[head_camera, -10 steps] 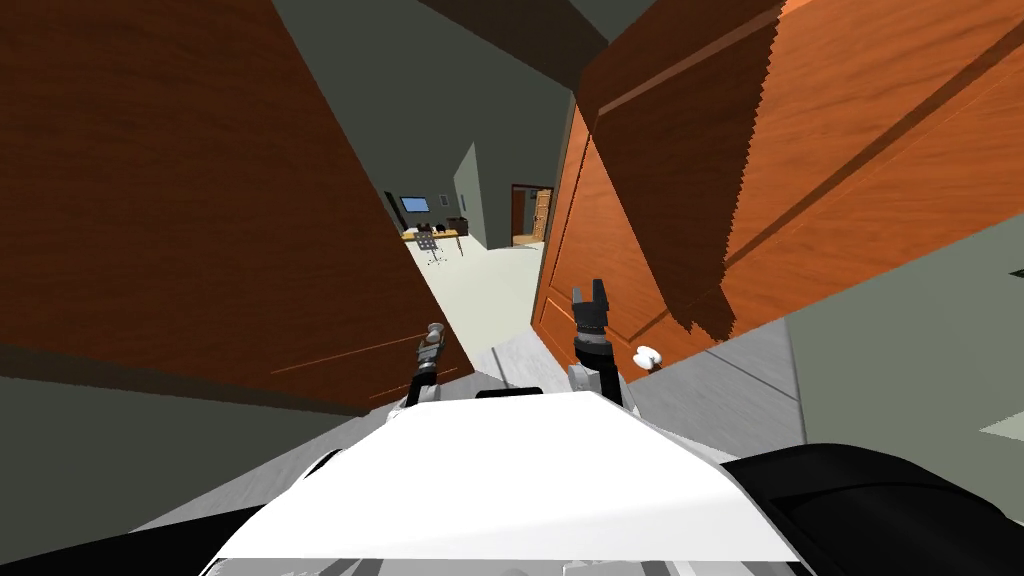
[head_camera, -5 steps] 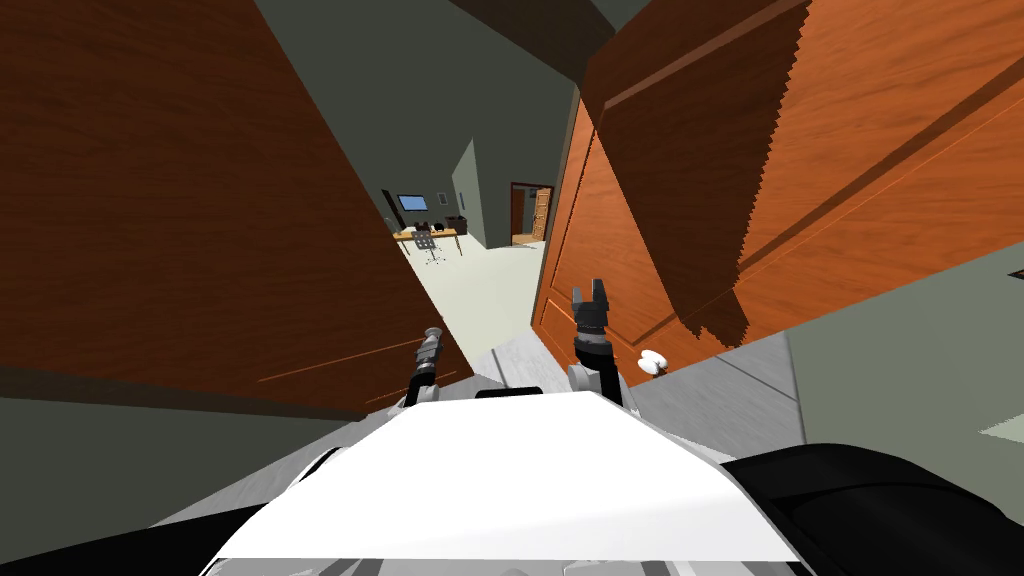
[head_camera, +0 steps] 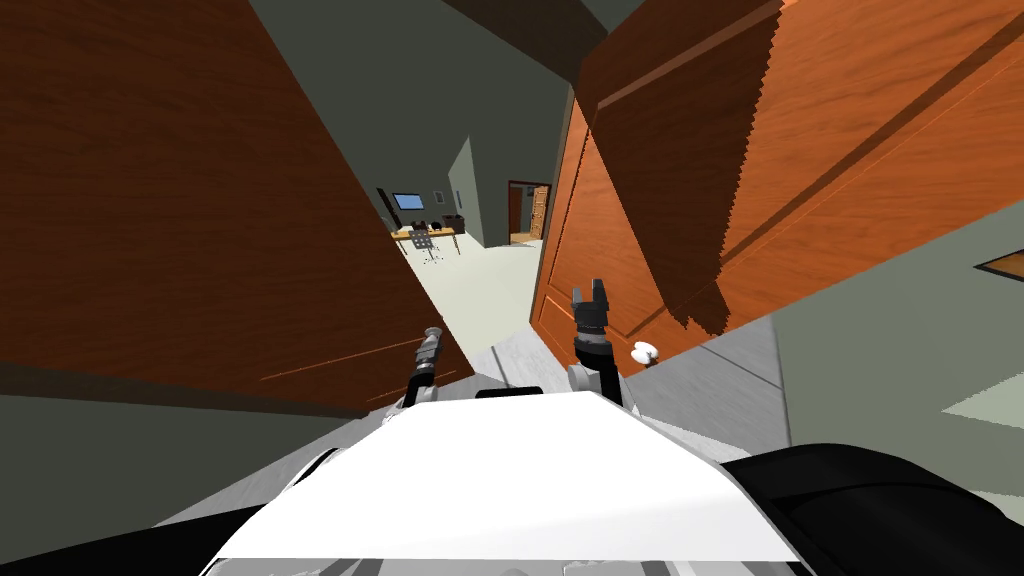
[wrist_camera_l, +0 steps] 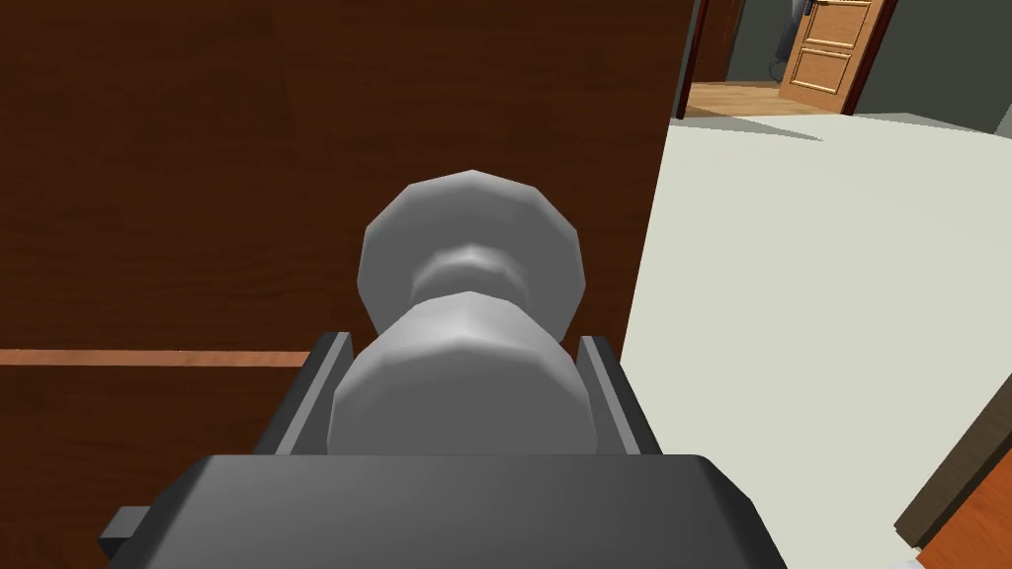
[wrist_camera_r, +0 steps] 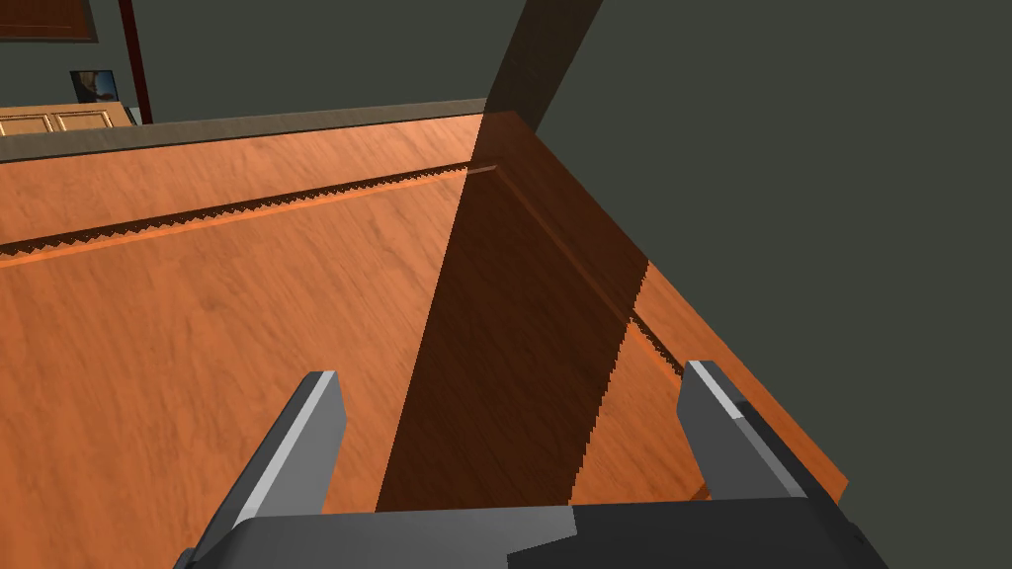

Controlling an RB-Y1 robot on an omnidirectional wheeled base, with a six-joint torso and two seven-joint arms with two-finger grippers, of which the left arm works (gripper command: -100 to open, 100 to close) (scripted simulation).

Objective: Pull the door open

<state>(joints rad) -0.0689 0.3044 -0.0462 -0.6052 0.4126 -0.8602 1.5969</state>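
A dark brown door (head_camera: 170, 190) stands swung wide on my left. Its grey round knob (wrist_camera_l: 464, 395) sits between the fingers of my left gripper (wrist_camera_l: 464, 341), which is shut on it; the knob's base disc (wrist_camera_l: 472, 212) lies flat against the door (wrist_camera_l: 178, 178). In the head view the left gripper (head_camera: 432, 340) is at the door's lower edge. My right gripper (head_camera: 597, 290) is open with nothing in it and points at an orange door (wrist_camera_r: 198, 316) on my right. That orange door (head_camera: 850, 130) carries a white knob (head_camera: 645, 352).
Between the two doors a pale floor (head_camera: 490, 290) runs into a far room with a desk (head_camera: 428, 235) and chair. Another doorway (head_camera: 527, 212) shows at the back. A grey-green wall (head_camera: 900, 350) stands close on my right.
The whole head picture has shifted slightly, most at the right, so I have turned a little. The left gripper stays shut on the knob and the right arm holds still.
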